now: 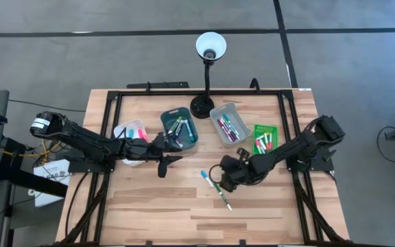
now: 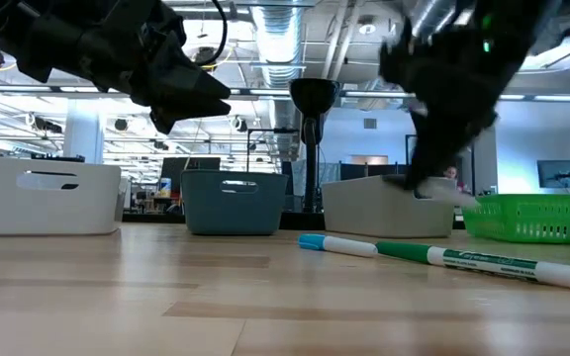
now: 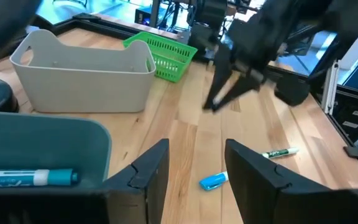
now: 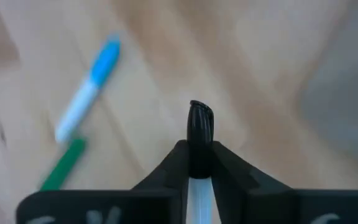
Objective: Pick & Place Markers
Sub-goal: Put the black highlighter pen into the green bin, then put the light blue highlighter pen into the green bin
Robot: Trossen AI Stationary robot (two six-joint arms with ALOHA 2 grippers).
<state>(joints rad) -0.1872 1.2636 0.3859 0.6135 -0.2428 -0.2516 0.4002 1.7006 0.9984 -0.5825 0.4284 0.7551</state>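
My right gripper [image 1: 223, 176] hovers over the table's middle, shut on a marker with a black cap [image 4: 199, 123]. Two markers lie flat on the wood beside it: a blue-capped one [image 1: 206, 179] and a green one [image 1: 224, 199]. They also show in the low view, the blue-capped marker [image 2: 339, 245] and the green marker [image 2: 468, 258]. My left gripper [image 1: 164, 163] is open and empty [image 3: 197, 169], raised by the near side of the teal bin [image 1: 180, 130], which holds several markers. My right gripper pinches the marker's black cap between its two fingers. The marker lies along the fingers, and its black-capped end [image 4: 199, 118] sticks out past the fingertips. It is lifted clear of the table.
A white bin [image 1: 130, 134], a grey bin [image 1: 228, 125] and a green basket [image 1: 265, 138] hold more markers along the far side. A black lamp [image 1: 202, 104] stands between the teal and grey bins. Bare wood lies toward the near edge.
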